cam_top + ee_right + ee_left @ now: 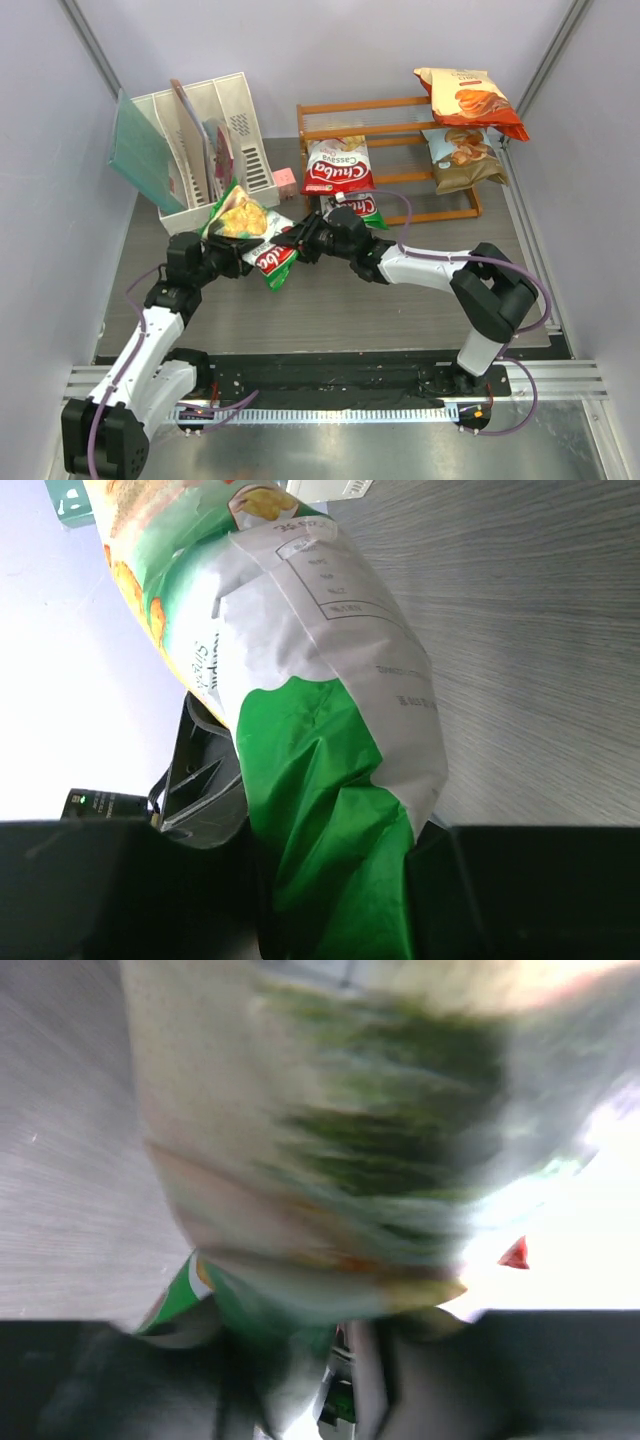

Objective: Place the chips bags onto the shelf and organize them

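A green Chuba chips bag [243,218] hangs between my two grippers above the table, left of centre. My left gripper [248,258] is letting go of its lower edge; the left wrist view shows the bag [330,1130] blurred, filling the frame above the fingers. My right gripper [298,247] is shut on the bag's other end, its green foil [320,810] pinched between the fingers. The wooden shelf [400,130] stands at the back right. A red Chuba bag [338,165] leans on its front. A cream/orange bag [470,100] lies on top, a light-blue/brown bag [462,155] below it. Another green bag [366,209] lies by the shelf.
A white file organizer [215,140] with folders stands at the back left, close behind the held bag. A small pink object [285,180] sits between it and the shelf. Grey walls close in both sides.
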Action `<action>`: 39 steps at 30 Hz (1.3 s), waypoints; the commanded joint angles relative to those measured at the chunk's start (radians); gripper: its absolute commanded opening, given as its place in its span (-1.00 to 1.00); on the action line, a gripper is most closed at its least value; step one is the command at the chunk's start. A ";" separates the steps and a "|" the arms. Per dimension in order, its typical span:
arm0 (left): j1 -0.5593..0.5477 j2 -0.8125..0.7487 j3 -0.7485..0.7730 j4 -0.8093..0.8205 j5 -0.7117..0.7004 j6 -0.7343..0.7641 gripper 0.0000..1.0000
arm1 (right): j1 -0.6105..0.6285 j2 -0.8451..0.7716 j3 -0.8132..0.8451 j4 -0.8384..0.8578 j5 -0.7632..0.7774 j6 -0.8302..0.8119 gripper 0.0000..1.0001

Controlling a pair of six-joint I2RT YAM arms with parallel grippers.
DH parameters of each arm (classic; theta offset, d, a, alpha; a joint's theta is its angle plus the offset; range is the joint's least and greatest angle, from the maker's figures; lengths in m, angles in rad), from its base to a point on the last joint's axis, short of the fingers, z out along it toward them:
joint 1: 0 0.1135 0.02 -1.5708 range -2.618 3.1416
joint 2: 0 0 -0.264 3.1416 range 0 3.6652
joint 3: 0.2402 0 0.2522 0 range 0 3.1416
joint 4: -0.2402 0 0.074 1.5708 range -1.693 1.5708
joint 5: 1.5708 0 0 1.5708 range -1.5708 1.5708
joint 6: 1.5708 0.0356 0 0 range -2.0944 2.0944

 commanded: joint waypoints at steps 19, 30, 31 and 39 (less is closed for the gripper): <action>0.253 -0.023 0.359 -0.579 -0.012 0.500 0.37 | -0.126 -0.241 0.078 -0.347 -0.271 -0.325 -0.98; 0.258 -0.046 0.351 -0.672 -0.094 0.589 0.38 | -0.227 -0.526 0.116 -0.827 -0.176 -0.513 -0.98; 0.258 -0.048 0.356 -0.686 -0.095 0.605 0.37 | -0.247 -0.557 0.106 -0.848 -0.166 -0.505 -0.98; 0.258 -0.042 0.331 -0.692 -0.092 0.612 0.37 | -0.401 -0.614 0.220 -1.232 0.023 -0.666 -0.98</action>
